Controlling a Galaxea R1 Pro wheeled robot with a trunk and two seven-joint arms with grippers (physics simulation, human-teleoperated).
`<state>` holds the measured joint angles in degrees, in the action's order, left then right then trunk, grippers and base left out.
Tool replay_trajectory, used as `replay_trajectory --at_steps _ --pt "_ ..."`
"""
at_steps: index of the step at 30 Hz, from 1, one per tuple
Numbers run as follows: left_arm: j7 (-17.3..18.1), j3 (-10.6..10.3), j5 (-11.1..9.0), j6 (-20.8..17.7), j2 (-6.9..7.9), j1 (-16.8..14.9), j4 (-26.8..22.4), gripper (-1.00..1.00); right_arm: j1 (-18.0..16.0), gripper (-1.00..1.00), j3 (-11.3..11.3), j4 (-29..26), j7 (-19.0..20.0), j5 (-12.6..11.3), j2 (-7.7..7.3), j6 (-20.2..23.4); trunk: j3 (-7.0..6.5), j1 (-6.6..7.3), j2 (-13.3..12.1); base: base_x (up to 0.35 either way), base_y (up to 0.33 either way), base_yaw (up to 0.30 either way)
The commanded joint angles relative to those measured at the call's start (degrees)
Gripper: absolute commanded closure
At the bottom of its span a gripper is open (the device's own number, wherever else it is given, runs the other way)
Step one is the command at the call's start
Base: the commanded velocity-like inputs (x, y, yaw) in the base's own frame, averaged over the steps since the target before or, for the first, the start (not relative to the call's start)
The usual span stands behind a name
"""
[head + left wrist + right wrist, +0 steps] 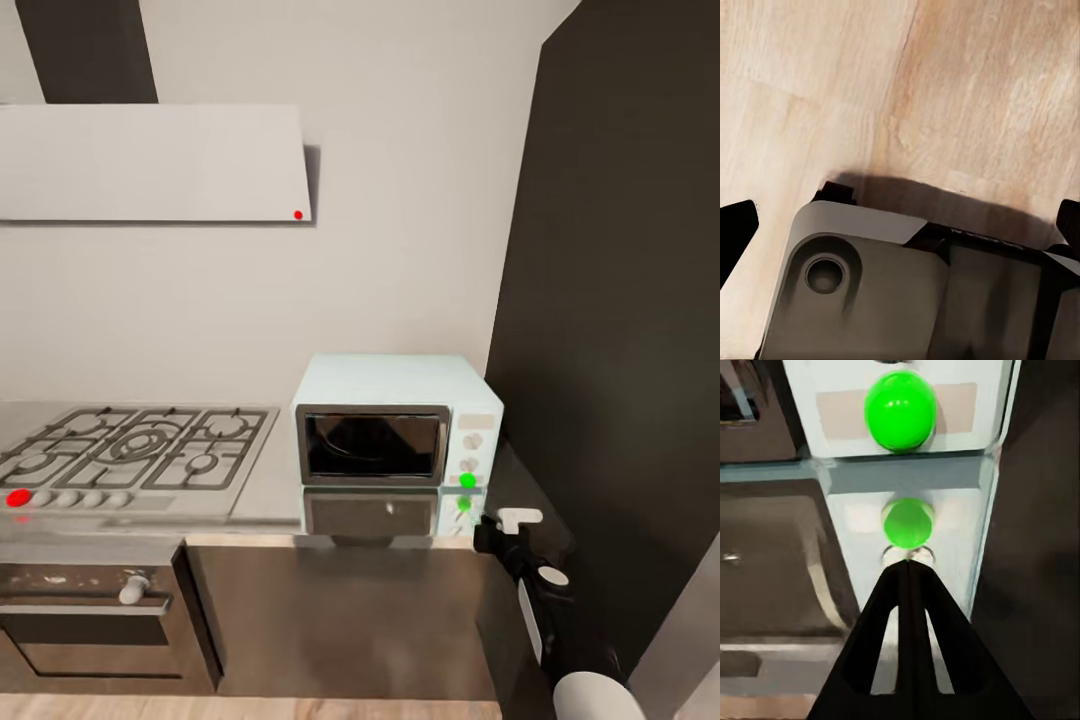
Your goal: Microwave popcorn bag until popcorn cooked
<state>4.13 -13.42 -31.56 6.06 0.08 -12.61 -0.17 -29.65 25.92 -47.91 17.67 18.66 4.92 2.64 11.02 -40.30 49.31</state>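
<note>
The pale mint-blue microwave [395,430] stands on the glossy steel-grey countertop [268,492] with its dark glass door closed. A bright green dot [467,480] glows at its lower right corner. The same green dot [900,409] is large in the right wrist view, mirrored in the worktop below it. My right gripper [487,528] is shut with nothing held, and its tips [907,568] meet just short of the dot's reflection. Over the wood floor hangs my left gripper [904,223], open, its dark fingertips [736,225] spread wide. The popcorn bag is out of view.
A silver gas hob [130,445] with black grates and a red knob lies left of the microwave. A dark built-in oven [90,620] sits below it and a grey hood [150,165] above. A tall dark cabinet [620,300] closes the right side. My base [870,292] is under the left gripper.
</note>
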Motion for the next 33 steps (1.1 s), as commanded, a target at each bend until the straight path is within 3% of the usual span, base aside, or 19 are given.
replay_trajectory --at_steps 1,4,9,12,14,15,18,21,22,24,27,29,31,33 --pt "0.3 -0.5 -0.6 0.2 0.01 0.0 0.1 -1.00 -0.1 1.00 0.3 -1.2 0.8 0.4 0.09 0.4 0.09 0.03 0.1 -0.340 0.000 0.000" --pt "0.3 -0.5 -0.5 0.2 -0.10 0.0 0.1 -1.00 0.7 1.00 0.3 -8.0 1.4 0.4 0.31 2.8 0.09 0.03 0.1 -0.339 0.000 0.000" --pt "0.3 -0.5 -0.6 0.2 -0.08 0.0 0.1 -1.00 8.3 1.00 0.1 -31.6 5.5 -0.1 0.87 21.4 0.09 0.03 0.1 -0.339 0.000 0.000" --pt "0.3 -0.5 -0.6 0.2 -0.02 0.0 0.1 -1.00 11.3 1.00 0.2 -34.7 7.8 0.2 0.79 25.2 0.09 0.03 0.1 -0.339 0.000 0.000" --pt "0.3 -0.5 -0.6 0.2 -0.04 0.0 0.1 -1.00 17.2 1.00 0.3 -34.1 8.0 -0.1 0.37 26.2 0.09 0.03 0.1 -0.339 0.000 0.000" --pt "0.3 -0.4 -0.6 0.2 0.01 0.0 0.1 -1.00 20.4 1.00 0.4 -32.3 8.2 -0.2 0.24 26.3 0.09 0.03 0.1 -0.339 0.000 0.000" --pt "0.3 -0.4 -0.7 0.2 0.12 0.0 0.1 -1.00 25.3 1.00 1.3 -23.5 8.4 -0.2 -0.39 25.5 0.09 0.03 0.1 -0.226 0.000 0.000" --pt "0.3 -0.5 -0.7 0.2 0.18 0.0 0.1 -1.00 26.4 1.00 3.2 -2.5 7.8 -0.1 -6.02 15.6 0.09 0.03 0.1 -0.025 0.000 0.000" --pt "0.3 -0.5 -0.7 0.2 0.18 0.0 0.1 -1.00 26.5 1.00 3.4 8.8 7.2 -0.1 -8.22 8.3 0.09 0.03 0.1 -0.004 0.000 0.000" --pt "0.3 -0.5 -0.7 0.2 0.17 0.0 0.1 -1.00 26.6 1.00 3.5 20.3 5.5 -0.1 -9.74 2.6 0.09 0.03 0.1 -0.001 0.000 0.000" --pt "0.3 -0.5 -0.6 0.2 0.12 0.0 0.1 -1.00 26.6 1.00 3.3 36.9 0.8 -0.1 -10.30 -3.7 0.09 0.03 0.1 0.000 0.000 0.000" --pt "0.3 -0.5 -0.6 0.2 0.14 0.0 0.1 -1.00 27.2 1.00 3.1 47.4 -7.1 -0.1 -9.97 -10.5 0.09 0.03 0.1 0.000 0.000 0.000" --pt "0.3 -0.5 -0.6 0.2 0.17 0.0 0.1 -1.00 28.7 1.00 3.0 49.2 -11.3 -0.2 -9.56 -12.4 0.09 0.03 0.1 0.000 0.000 0.000" --pt "0.3 -0.5 -0.6 0.2 0.21 0.0 0.1 -1.00 29.4 1.00 3.0 49.7 -12.5 0.0 -9.28 -13.1 0.09 0.03 0.1 0.000 0.000 0.000"
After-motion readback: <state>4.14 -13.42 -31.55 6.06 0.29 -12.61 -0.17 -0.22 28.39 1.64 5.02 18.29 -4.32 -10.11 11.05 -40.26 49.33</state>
